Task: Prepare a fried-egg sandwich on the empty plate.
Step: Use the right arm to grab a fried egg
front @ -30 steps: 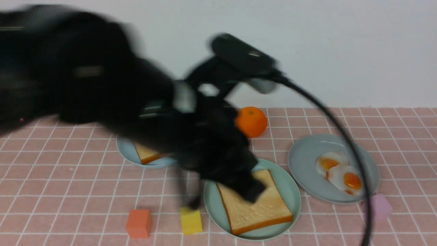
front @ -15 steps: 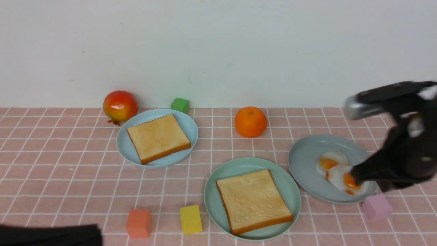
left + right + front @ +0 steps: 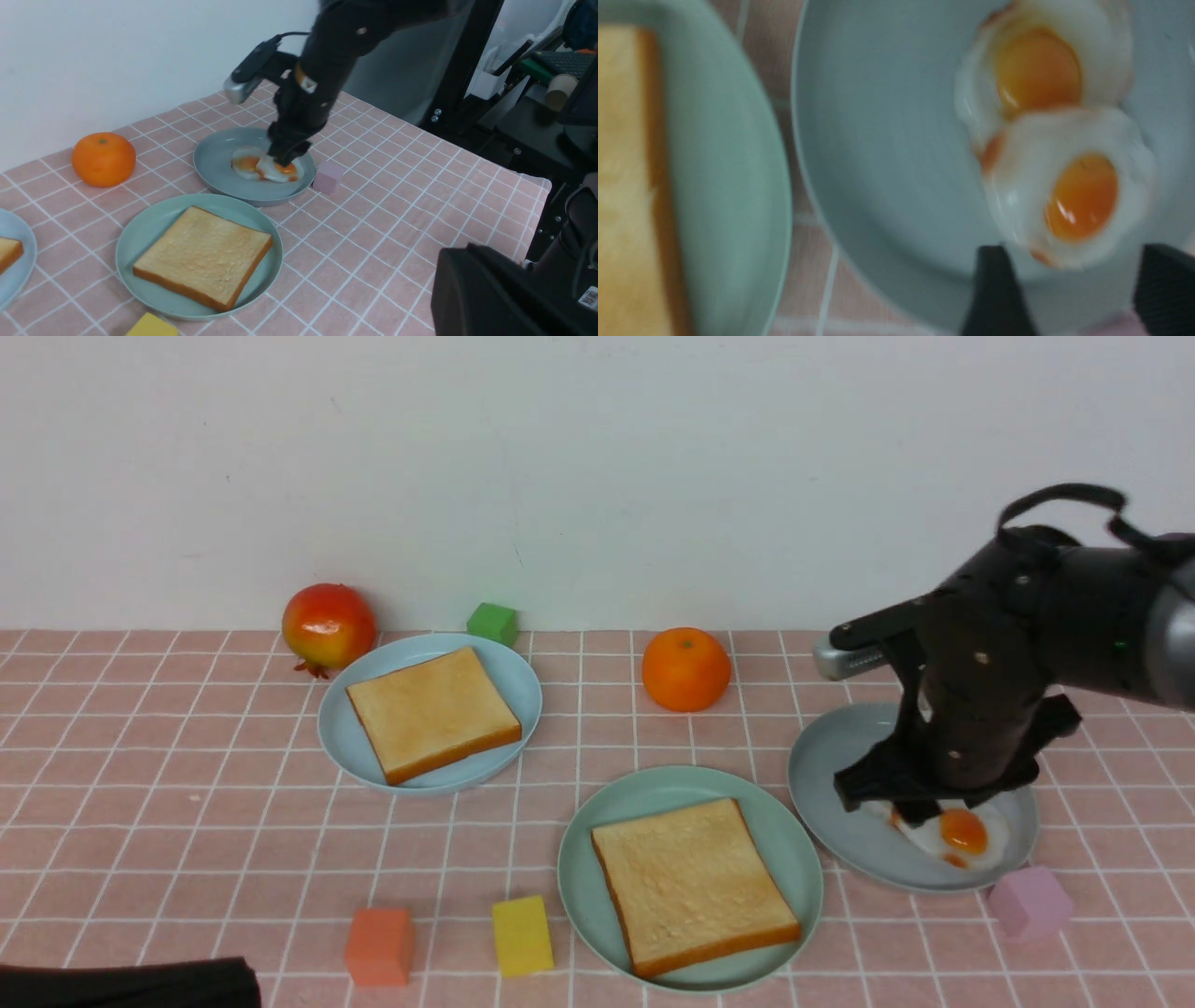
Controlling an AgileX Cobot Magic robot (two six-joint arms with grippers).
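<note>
Finding: the left arm has pulled clear of the mint-green plate (image 3: 653,789) and lies low at the near left edge of the front view. The left gripper (image 3: 467,280) is closed and carries nothing.

Since then the right gripper (image 3: 1078,298) has come in over the grey plate (image 3: 840,821). Its jaws, all but closed moments ago, now stand wide apart. They straddle the near edge of the fried egg (image 3: 966,835) and have hold of nothing.

The fried egg lies flat on the grey plate, overlapping the smaller egg (image 3: 1036,70) behind it.

One slice of toast (image 3: 691,882) already sits on the mint-green plate. The second slice (image 3: 431,712) remains on the light blue plate (image 3: 518,681).

Assessment: the base layer is placed and the egg pick is the step in hand. Because the two eggs overlap, a grip taken too far in may catch both.
</note>
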